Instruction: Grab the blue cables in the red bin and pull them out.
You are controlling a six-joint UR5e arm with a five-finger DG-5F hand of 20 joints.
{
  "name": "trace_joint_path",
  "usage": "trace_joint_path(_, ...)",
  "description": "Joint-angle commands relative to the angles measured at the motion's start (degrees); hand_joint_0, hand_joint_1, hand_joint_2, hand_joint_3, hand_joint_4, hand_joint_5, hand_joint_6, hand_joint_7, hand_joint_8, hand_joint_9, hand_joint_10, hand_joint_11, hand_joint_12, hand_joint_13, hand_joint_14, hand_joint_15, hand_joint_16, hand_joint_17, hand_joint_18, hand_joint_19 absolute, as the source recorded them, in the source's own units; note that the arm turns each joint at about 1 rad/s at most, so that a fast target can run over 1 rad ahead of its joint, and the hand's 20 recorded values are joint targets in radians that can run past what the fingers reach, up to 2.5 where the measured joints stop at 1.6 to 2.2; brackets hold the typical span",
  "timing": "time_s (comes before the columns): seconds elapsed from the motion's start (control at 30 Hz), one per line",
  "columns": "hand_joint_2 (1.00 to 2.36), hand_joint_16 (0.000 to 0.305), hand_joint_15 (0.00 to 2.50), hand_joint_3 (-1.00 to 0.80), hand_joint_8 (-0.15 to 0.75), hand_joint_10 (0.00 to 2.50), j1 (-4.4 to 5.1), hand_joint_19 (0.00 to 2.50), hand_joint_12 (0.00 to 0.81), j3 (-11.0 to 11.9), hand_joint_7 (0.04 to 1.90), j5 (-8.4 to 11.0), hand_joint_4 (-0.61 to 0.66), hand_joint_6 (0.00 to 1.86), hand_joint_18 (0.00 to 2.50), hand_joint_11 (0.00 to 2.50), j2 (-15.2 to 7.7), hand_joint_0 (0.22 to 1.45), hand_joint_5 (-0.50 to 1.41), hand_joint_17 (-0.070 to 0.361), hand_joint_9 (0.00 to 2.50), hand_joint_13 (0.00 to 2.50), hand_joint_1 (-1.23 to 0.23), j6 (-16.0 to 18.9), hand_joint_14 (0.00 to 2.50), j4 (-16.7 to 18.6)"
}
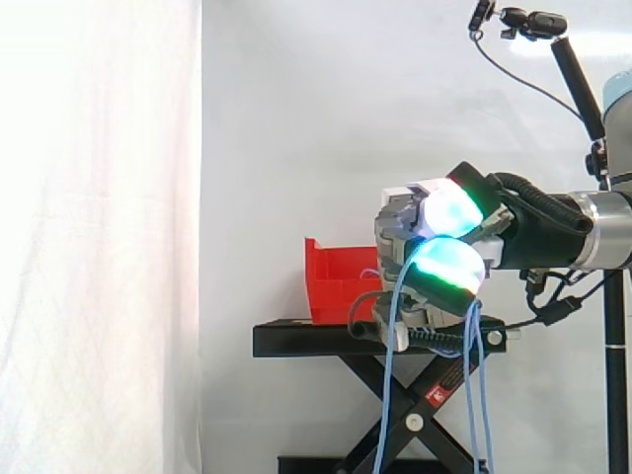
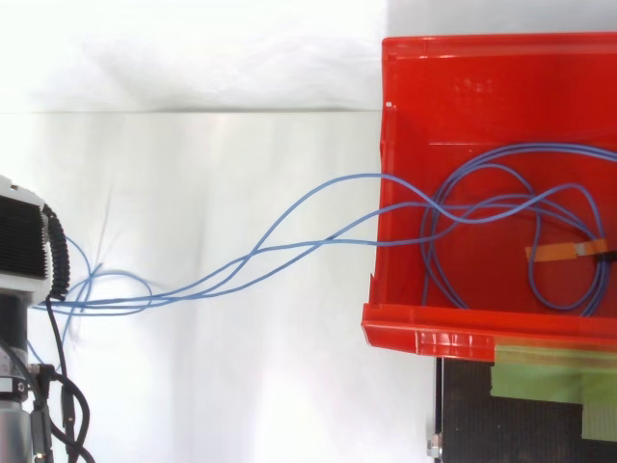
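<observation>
We are gripping the blue cables (image 1: 387,380) in our curled hand (image 1: 405,232), strands hanging beside the red bin (image 1: 331,286).

You have thin blue cables (image 2: 202,285) strung from the hand (image 1: 400,227) into the red bin (image 2: 501,68) beyond, looped inside.

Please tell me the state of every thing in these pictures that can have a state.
robot hand, shut on the blue cables, fingers curled.
blue cables, partly out; loops lie in the red bin, strands hang below the robot hand.
red bin, upright on the black stand, open top.
black stand, raised on crossed legs.
</observation>
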Motion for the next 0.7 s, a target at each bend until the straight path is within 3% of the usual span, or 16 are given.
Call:
trace_joint_path(0.0,1.0,0.044,1.45,-1.0,0.197,0.33,-0.01,0.8,0.288,0.0,0.69,0.0,0.07,0.53,0.77,1.72,0.01,0.83,0.76,0.098,1.02,1.19,-0.82,0.0,0.01,-0.08)
trace_joint_path(0.67,1.0,0.048,1.45,-1.0,0.218,0.44,-0.01,0.79,0.317,0.0,0.68,-0.09,0.1,0.42,0.78,1.66,0.01,0.74,0.72,0.107,0.98,1.18,-0.79,0.0,0.01,-0.08)
